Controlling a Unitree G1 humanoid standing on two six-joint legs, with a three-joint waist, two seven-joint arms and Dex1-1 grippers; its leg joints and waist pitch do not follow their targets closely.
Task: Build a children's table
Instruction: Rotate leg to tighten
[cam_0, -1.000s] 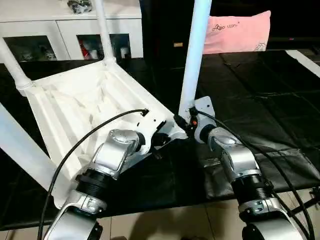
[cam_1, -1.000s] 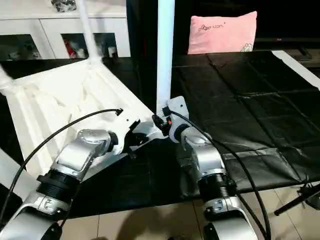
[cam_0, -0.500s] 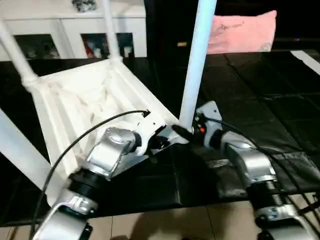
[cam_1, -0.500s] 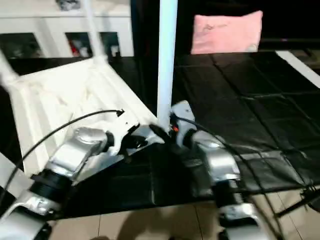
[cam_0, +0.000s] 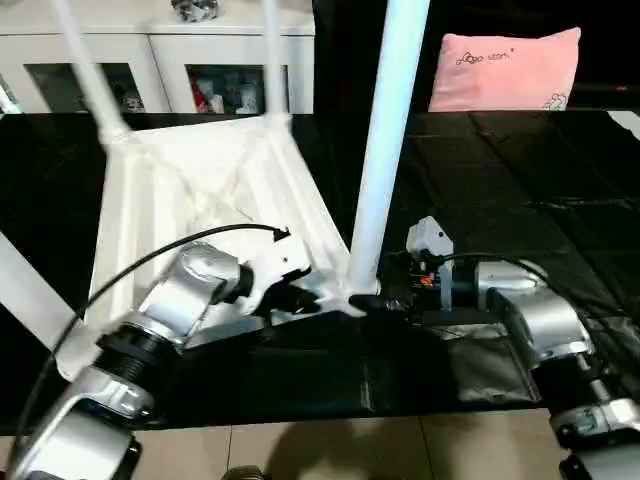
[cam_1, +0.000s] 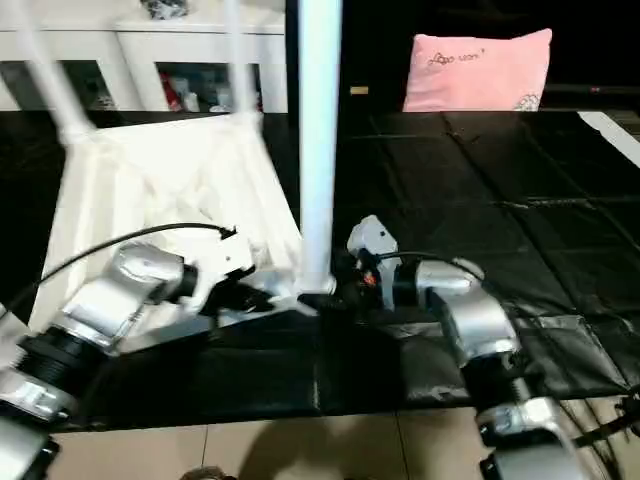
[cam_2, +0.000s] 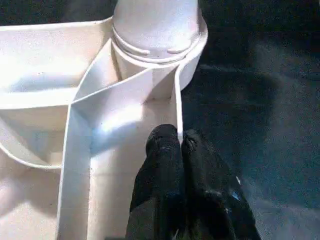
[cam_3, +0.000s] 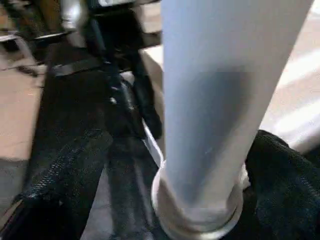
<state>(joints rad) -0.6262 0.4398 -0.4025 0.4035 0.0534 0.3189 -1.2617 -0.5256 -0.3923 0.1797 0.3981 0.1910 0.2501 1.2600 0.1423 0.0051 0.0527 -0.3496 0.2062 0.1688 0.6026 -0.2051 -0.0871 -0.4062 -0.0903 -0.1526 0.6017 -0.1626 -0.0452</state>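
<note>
Upturned tabletop (cam_0: 190, 190) on black matting (cam_0: 520, 190), ribbed underside up, legs rising from corner sockets.

Nearest leg (cam_0: 385, 150) upright in the near corner socket (cam_2: 155, 35), between the two silver forearms; two more legs (cam_0: 85, 70) (cam_0: 270, 55) up from the far corners, a fourth (cam_0: 25, 290) slanting past the left edge. Left gripper (cam_2: 180, 145) clenched on the thin rim wall of the tabletop just beside that near socket, black fingers (cam_2: 162, 155) pressed together over the wall's edge. Right gripper (cam_0: 385, 303) level at the base of the nearest leg, jaws spread wide, one to each side of the tube, gripping nothing. Behind: white glass-doored cabinet (cam_0: 160, 60) and pink pillow (cam_0: 505, 68).
</note>
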